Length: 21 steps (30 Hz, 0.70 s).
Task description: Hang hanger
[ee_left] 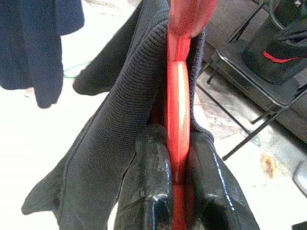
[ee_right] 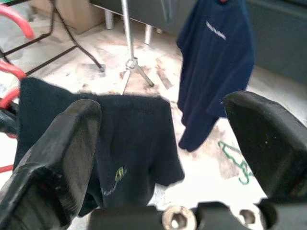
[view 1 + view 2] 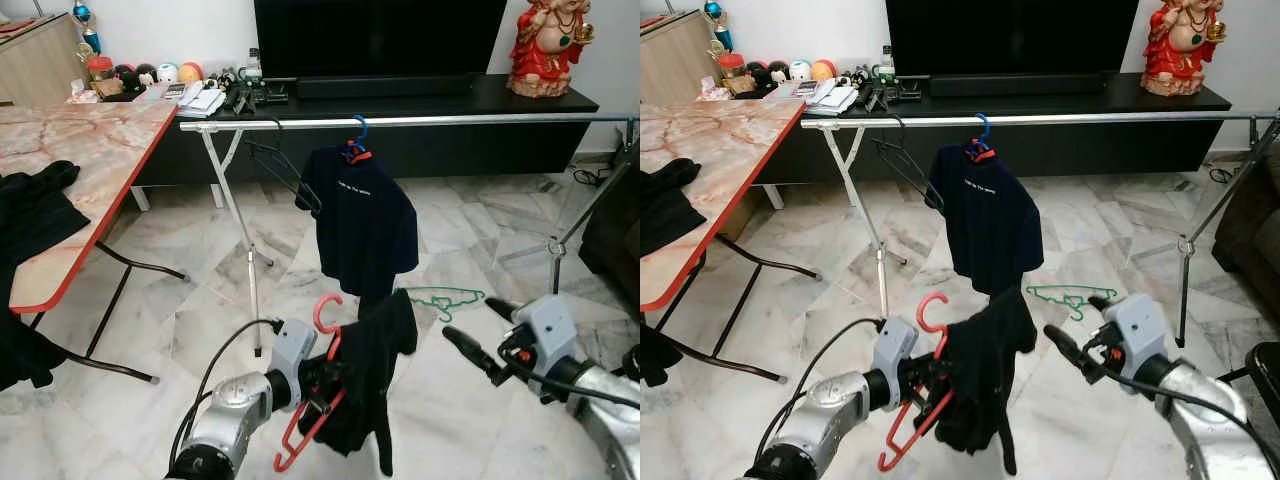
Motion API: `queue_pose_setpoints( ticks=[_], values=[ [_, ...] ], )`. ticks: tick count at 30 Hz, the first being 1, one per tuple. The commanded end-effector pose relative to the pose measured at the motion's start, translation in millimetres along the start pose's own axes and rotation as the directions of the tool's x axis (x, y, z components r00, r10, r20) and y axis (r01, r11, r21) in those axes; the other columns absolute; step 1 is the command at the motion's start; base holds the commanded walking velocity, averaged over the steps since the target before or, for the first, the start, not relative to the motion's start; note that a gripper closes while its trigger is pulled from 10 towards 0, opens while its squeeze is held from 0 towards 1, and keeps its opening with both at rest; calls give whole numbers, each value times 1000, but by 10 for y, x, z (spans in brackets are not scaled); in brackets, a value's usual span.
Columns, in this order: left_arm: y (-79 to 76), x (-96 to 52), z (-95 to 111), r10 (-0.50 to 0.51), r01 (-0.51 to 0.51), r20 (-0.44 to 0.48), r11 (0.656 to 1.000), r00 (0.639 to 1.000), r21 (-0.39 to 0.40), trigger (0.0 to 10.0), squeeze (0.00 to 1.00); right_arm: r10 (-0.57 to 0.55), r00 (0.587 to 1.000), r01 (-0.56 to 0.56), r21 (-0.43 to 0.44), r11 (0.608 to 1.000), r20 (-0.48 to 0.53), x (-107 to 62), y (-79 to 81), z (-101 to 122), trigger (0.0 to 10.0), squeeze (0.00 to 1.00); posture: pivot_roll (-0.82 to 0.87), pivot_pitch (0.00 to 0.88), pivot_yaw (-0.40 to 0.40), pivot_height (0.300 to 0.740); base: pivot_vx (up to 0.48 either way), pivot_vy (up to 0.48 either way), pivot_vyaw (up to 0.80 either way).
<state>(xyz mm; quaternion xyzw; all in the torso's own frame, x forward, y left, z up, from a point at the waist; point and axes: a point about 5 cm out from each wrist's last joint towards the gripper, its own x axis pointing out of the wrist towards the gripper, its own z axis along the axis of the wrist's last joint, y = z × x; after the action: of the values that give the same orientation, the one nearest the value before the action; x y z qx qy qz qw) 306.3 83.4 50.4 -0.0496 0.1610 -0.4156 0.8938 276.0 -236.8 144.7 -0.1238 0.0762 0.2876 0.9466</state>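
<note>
The left gripper (image 3: 322, 392) reaches forward low in front of the robot, its 2 black fingers (image 1: 148, 191) pressed tight on the flat bar of a red hanger (image 3: 318, 395). The hanger tilts, hook uppermost, and carries a dark shirt (image 3: 368, 375) that droops from it above the marble floor (image 3: 200, 300). The right gripper (image 3: 478, 335) is held out at about the same height, just to the right of the shirt and apart from it, fingers (image 2: 53, 158) spread wide with nothing between them.

Beyond the shirt stands a drying rack with 1 long metal rail (image 3: 450, 121) on thin legs. On the rail hang 2 things: 1 navy T-shirt (image 3: 362, 225) on a blue-hooked hanger, and 1 bare black hanger (image 3: 285, 172) just to its left. 1 green hanger (image 3: 447, 298) lies flat on the floor below the rail, near the right gripper. That makes 4 hangers in all. At the left a table (image 3: 90, 160) holds 1 more dark garment (image 3: 35, 205)
</note>
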Motion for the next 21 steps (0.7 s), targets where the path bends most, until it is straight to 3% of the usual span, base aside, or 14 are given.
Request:
queue_pose_setpoints(
  ticks=[1,3,5,10,11,12,13,14,15,17,21],
  values=[
    [-32,5,37,-53,53,4,998,999,24,10000,0,71,997,-69,-57,996,20,-5,-22,153,10000,0,-75,76,-5,740,0,0,0],
    [-44,-1,28,-73,73,-4,997,997,27,10000,0,106,994,-105,-83,991,10,-16,-26,177,10000,0,-78,76,-3,740,0,0,0],
    [-100,-29,-22,-167,170,-64,984,984,47,10000,0,256,964,-263,-130,956,-70,-39,20,179,10000,0,-76,76,-2,740,0,0,0],
    [-158,-109,-55,-307,318,-141,946,941,61,10000,0,518,835,-542,-118,832,-186,-129,167,142,10000,0,-79,76,-9,740,0,0,0],
    [-158,-109,-55,-307,318,-141,946,941,61,10000,0,518,835,-542,-118,832,-186,-129,167,142,10000,0,-79,76,-9,740,0,0,0],
    [-158,-134,-56,-338,357,-180,930,924,84,10000,0,584,774,-616,-78,784,-243,-172,157,95,10000,878,-75,71,-13,740,0,0,0],
    [-159,-141,-46,-352,376,-196,921,915,101,10000,0,608,747,-643,-60,764,-268,-185,152,68,10000,1000,-75,71,-14,740,0,0,0],
    [-166,-146,-24,-371,399,-209,910,905,114,10000,0,636,714,-675,-49,736,-294,-196,150,39,10000,1000,-73,70,-15,740,0,0,0],
    [-166,-146,-24,-371,399,-209,910,905,114,10000,0,636,714,-675,-49,736,-294,-196,150,39,10000,1000,-73,70,-15,740,0,0,0],
    [-215,-143,69,-432,470,-233,872,871,141,10000,0,678,662,-723,-33,690,-320,-167,152,-8,10000,1000,-69,68,-17,740,0,0,0],
    [-263,-125,131,-475,522,-257,837,842,164,10000,0,699,639,-745,-30,667,-322,-107,160,-32,10000,1000,-63,61,-20,740,0,0,0]
  ],
)
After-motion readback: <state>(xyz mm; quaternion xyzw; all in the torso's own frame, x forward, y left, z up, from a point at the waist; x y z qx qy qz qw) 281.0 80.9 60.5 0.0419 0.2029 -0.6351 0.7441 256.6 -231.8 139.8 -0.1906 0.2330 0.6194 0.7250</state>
